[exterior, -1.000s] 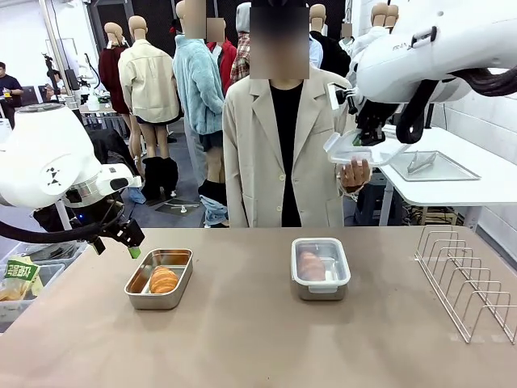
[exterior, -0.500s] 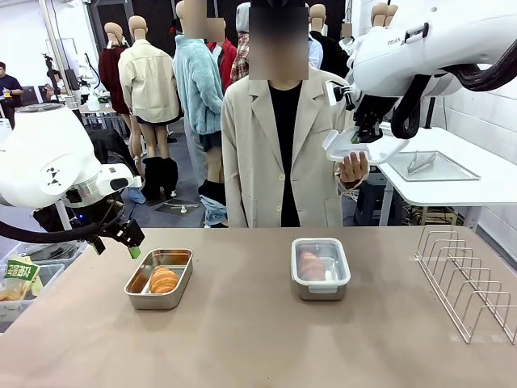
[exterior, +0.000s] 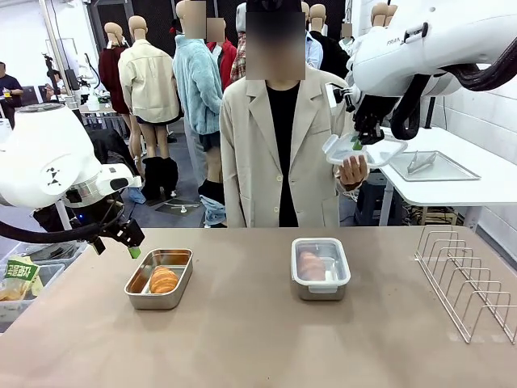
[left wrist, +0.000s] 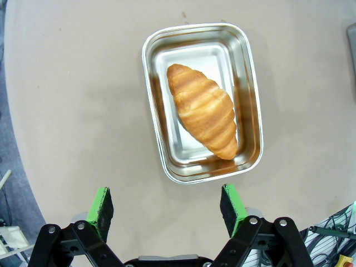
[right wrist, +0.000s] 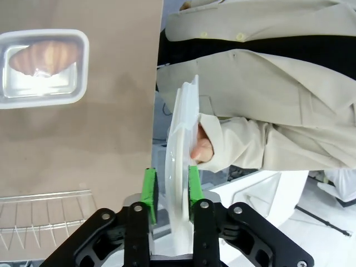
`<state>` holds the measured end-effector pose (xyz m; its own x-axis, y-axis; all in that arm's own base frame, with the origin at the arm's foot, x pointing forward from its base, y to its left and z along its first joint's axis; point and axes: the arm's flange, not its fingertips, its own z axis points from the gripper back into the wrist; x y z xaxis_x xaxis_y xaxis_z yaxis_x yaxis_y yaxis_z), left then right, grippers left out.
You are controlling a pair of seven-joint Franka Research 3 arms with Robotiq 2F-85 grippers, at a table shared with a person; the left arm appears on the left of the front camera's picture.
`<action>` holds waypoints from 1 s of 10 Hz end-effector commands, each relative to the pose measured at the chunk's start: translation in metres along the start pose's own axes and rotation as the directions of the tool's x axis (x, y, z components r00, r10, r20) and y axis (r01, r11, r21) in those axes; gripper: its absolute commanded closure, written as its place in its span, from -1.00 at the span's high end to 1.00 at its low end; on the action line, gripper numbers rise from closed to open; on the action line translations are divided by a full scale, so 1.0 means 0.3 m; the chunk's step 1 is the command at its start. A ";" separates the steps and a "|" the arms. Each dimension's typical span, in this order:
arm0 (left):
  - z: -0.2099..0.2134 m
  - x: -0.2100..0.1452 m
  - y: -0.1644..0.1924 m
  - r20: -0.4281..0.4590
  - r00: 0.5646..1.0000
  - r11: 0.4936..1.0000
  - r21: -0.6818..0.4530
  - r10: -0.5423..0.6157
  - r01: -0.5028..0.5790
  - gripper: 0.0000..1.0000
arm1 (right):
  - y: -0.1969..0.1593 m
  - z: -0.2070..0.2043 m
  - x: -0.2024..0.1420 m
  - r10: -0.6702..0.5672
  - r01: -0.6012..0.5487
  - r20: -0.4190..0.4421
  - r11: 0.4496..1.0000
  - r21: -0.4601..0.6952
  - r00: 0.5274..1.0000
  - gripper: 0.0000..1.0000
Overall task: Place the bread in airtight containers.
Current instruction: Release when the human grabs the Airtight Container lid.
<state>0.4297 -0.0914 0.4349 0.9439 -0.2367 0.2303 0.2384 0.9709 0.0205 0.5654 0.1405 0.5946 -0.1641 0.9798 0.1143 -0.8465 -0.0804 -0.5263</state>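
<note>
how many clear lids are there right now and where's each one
2. One clear lid is snapped on the right tin on the table. The other lid is up in the air between the right pincer and the person's hand.

The front view looks level across the table [exterior: 242,339] toward its far edge. The left wrist view looks straight down, close over the open tin [left wrist: 203,103] near the left edge [exterior: 160,278]. The right wrist view, apparently rolled sideways, sees the lidded tin [right wrist: 41,67] [exterior: 321,267].

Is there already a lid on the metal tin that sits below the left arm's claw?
No, the tin is uncovered, and the bread lies bare inside it, below the open left gripper.
</note>
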 end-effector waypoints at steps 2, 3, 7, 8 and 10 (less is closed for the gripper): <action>0.000 0.002 -0.002 0.009 1.000 1.000 0.007 0.016 -0.016 1.00 | 0.006 0.073 -0.030 -0.021 0.019 0.033 0.998 0.057 0.999 0.77; 0.000 0.002 -0.002 0.009 1.000 1.000 0.007 0.016 -0.016 1.00 | 0.014 0.112 -0.057 -0.023 0.019 0.039 0.995 0.096 0.999 1.00; 0.000 0.002 -0.002 0.009 1.000 1.000 0.007 0.016 -0.016 1.00 | 0.049 0.227 -0.197 -0.084 0.057 0.076 0.950 0.306 0.994 1.00; 0.000 0.002 -0.002 0.009 1.000 1.000 0.007 0.016 -0.016 1.00 | 0.051 0.231 -0.239 -0.123 0.083 0.081 0.918 0.389 0.989 1.00; 0.000 0.002 -0.002 0.009 1.000 1.000 0.007 0.016 -0.016 1.00 | 0.083 0.227 -0.334 -0.168 0.101 0.074 0.832 0.545 0.983 1.00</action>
<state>0.4297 -0.0913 0.4349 0.9440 -0.2363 0.2302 0.2381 0.9710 0.0204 0.5129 0.0360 0.6201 -0.0606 0.9714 0.2297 -0.9977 -0.0517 -0.0448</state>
